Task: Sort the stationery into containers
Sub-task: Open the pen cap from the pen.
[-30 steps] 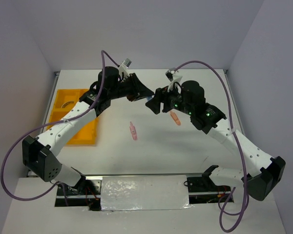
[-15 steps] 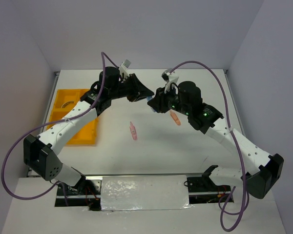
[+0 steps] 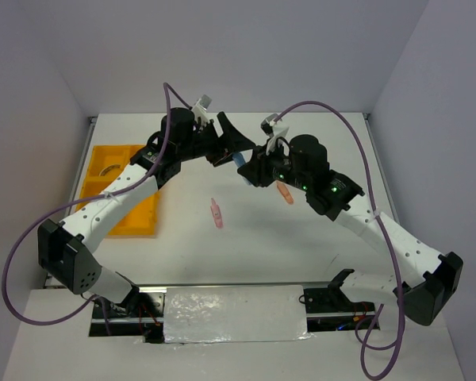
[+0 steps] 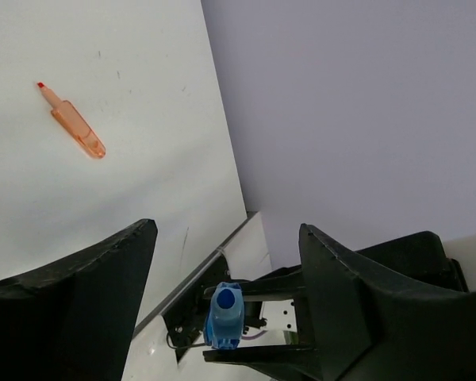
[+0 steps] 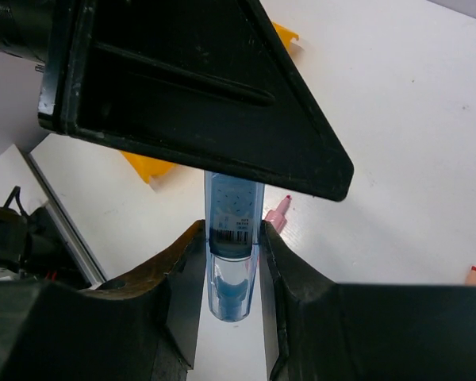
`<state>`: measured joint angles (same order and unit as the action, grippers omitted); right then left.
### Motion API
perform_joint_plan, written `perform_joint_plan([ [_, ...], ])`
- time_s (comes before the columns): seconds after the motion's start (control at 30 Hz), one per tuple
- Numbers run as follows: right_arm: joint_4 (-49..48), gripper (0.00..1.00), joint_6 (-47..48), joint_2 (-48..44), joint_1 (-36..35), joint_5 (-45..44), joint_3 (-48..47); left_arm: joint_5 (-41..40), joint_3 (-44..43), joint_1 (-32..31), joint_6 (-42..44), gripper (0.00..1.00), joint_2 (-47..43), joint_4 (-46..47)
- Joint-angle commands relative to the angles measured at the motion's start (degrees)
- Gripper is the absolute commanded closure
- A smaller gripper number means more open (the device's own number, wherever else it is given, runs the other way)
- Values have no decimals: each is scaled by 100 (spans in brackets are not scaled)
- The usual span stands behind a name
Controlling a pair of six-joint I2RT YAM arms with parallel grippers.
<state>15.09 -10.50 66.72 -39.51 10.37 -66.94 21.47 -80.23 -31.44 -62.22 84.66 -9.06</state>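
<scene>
A blue highlighter pen hangs in the air over the middle of the table. My right gripper (image 3: 246, 167) is shut on it, and its fingers (image 5: 174, 274) press both sides of the pen (image 5: 233, 238). My left gripper (image 3: 235, 148) stands open around the pen's other end (image 4: 224, 316), with its fingers (image 4: 357, 302) wide apart and not touching it. A pink piece (image 3: 216, 213) and an orange piece (image 3: 284, 192) lie on the table. The yellow-orange tray (image 3: 135, 218) sits at the left.
A pale ring (image 3: 107, 168) lies in the tray's far compartment. The orange piece (image 4: 75, 125) and the pink piece (image 5: 276, 213) lie below the two grippers. Grey walls close in the table at the back and both sides.
My right gripper moved in and shut on the pen that the left gripper held. The left gripper has since opened and let the pen go.
</scene>
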Motion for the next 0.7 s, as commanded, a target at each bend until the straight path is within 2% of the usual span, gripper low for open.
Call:
perform_joint_plan([
  [0.0,-121,100,127,-221,-40,-70,-4,-266,-204,-29,254,16,-116,36],
  [0.2,55,100,127,-229,-31,-316,5,-504,-230,-11,394,32,-205,-61],
  [0.23,81,100,127,-229,-31,-325,5,-504,-256,-11,412,41,-205,-78],
  [0.27,108,100,119,-229,-31,-334,-3,-504,-292,-11,447,45,-196,-113],
  [0.37,195,100,92,-177,-31,-404,-56,-486,-257,-2,430,47,-222,-35],
  [0.53,275,100,13,-63,-31,-457,-135,-469,-230,-2,482,63,-275,-25],
  [0.6,310,100,4,-19,-31,-440,-144,-539,-265,-2,526,66,-292,-131],
  [0.67,319,100,-31,-1,-31,-405,-144,-609,-309,-11,588,75,-319,-201],
])
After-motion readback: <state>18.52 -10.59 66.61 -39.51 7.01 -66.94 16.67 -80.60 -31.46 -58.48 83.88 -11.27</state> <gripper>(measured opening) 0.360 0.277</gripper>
